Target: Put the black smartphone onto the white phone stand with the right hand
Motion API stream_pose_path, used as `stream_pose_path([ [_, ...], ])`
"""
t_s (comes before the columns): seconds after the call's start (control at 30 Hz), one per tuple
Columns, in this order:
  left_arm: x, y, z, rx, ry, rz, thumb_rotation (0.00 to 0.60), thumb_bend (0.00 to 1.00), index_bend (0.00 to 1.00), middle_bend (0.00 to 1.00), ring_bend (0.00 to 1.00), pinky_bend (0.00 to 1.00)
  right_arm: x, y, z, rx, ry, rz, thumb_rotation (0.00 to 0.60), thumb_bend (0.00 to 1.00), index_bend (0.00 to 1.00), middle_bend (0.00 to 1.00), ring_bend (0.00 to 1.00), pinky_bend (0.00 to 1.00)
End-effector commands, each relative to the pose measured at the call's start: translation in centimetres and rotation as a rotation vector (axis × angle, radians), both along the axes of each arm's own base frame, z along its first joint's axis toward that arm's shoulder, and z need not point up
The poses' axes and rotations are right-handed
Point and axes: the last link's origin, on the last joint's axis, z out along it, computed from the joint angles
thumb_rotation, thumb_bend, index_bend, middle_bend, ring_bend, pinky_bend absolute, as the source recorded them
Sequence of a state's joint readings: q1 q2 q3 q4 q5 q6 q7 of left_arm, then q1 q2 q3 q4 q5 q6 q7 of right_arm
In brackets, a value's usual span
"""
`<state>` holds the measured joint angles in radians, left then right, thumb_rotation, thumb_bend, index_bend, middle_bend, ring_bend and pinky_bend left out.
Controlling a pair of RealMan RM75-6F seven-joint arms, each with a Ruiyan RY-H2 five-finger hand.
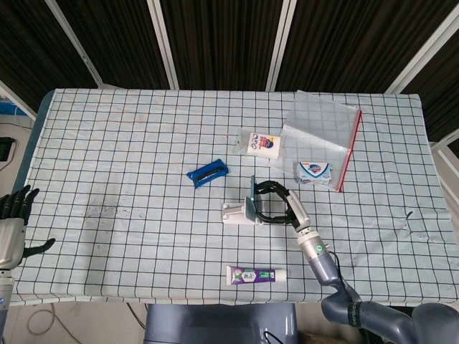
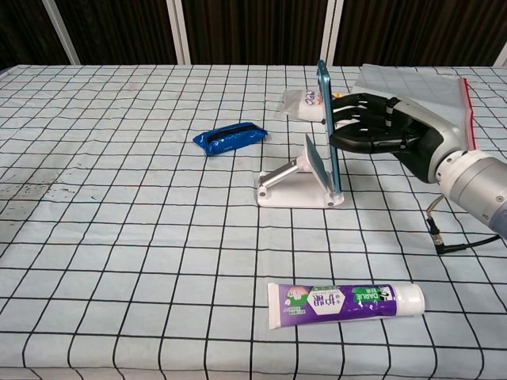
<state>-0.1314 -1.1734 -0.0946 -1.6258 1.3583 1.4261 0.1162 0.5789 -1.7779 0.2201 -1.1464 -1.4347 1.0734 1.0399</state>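
The right robot hand [image 2: 380,131] grips the black smartphone [image 2: 326,127] upright, its lower edge on the white phone stand [image 2: 297,178] mid-bench. The left robot hand [image 1: 13,215] lies spread at the left edge. The near toothpaste tube [image 2: 346,302] reads "DARLIE".

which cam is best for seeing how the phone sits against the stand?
Chest view. It shows the smartphone edge-on, nearly upright against the white phone stand, with the right hand gripping it from the right. The head view looks down, so the phone is a thin sliver beside the stand, partly hidden by the fingers.
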Motion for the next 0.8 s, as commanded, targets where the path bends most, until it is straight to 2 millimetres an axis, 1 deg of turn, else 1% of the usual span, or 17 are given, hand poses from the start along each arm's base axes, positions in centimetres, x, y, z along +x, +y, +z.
stream_pose_path([
  [0.03,0.0,0.0,0.01,0.0,0.0,0.0,0.6,0.0,0.0,0.0,0.0,0.0,-0.02,-0.02,-0.11,0.002,0.003,0.0,0.6,0.48,0.51,0.55,0.33,0.21],
  [0.37,-0.04,0.02,0.04,0.0,-0.003,0.001,0.6,0.0,0.0,0.0,0.0,0.0,-0.25,0.15,-0.54,0.0,0.011,-0.01,0.6,0.46,0.51,0.55,0.33,0.21],
  [0.47,-0.05,0.04,0.06,0.0,-0.004,0.002,0.6,0.0,0.0,0.0,0.0,0.0,-0.17,0.1,-0.66,-0.002,0.015,-0.011,0.6,0.41,0.51,0.55,0.33,0.21],
  [0.53,-0.05,0.03,0.06,0.001,-0.004,0.002,0.6,0.0,0.0,0.0,0.0,0.0,-0.12,0.06,-0.69,-0.004,0.017,-0.012,0.6,0.35,0.51,0.55,0.32,0.21],
  [0.6,-0.05,0.02,0.04,0.0,-0.004,0.002,0.6,0.0,0.0,0.0,0.0,0.0,-0.03,0.03,-0.71,-0.009,0.021,-0.011,0.6,0.26,0.51,0.55,0.32,0.2],
  [0.67,-0.03,0.01,0.04,-0.001,-0.004,0.001,0.6,0.0,0.0,0.0,0.0,0.0,0.06,0.03,-0.74,-0.013,0.026,-0.011,0.6,0.2,0.51,0.55,0.31,0.19],
  [0.8,-0.02,0.0,0.04,-0.001,-0.004,0.0,0.6,0.0,0.0,0.0,0.0,0.0,0.18,0.11,-0.75,-0.016,0.031,-0.011,0.6,0.09,0.49,0.5,0.26,0.18],
])
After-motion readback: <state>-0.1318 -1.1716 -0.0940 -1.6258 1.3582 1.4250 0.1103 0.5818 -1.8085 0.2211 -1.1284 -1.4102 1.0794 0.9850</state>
